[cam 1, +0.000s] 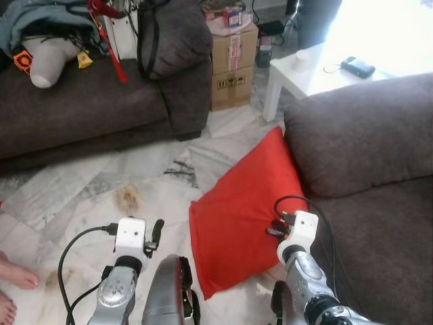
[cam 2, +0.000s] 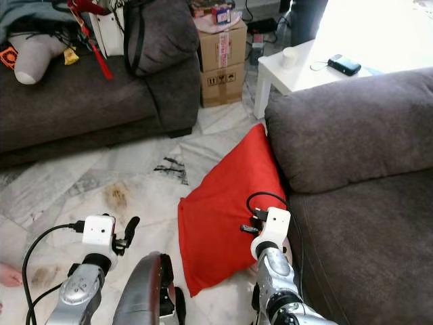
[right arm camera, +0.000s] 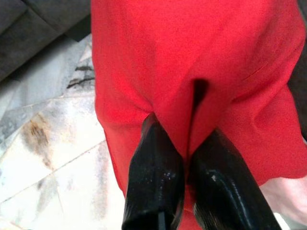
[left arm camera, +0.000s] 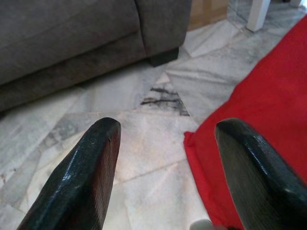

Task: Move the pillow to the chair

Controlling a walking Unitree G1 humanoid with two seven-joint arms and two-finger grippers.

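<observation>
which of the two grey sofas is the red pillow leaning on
The near sofa on the robot's right: the pillow rests against its arm, pinched by the right gripper. The far sofa stands apart across the floor.

A dark grey sofa (cam 1: 101, 101) stands along the far side of the marble floor (cam 1: 88, 196), with a white cushion-like bundle (cam 1: 47, 57), grey clothing (cam 1: 40, 20) and a red strap (cam 1: 111, 54) heaped at its far-left end. Beside the sofa's right arm sits a stack of cardboard boxes (cam 1: 233, 64). Further right, a white table (cam 1: 311, 71) carries a white cup (cam 1: 301, 59) near its left edge and a dark phone-like device (cam 1: 357, 66) toward its middle. A brownish stain (cam 1: 127, 198) marks the floor. A person's bare foot (cam 1: 15, 274) rests at the floor's left edge.
</observation>
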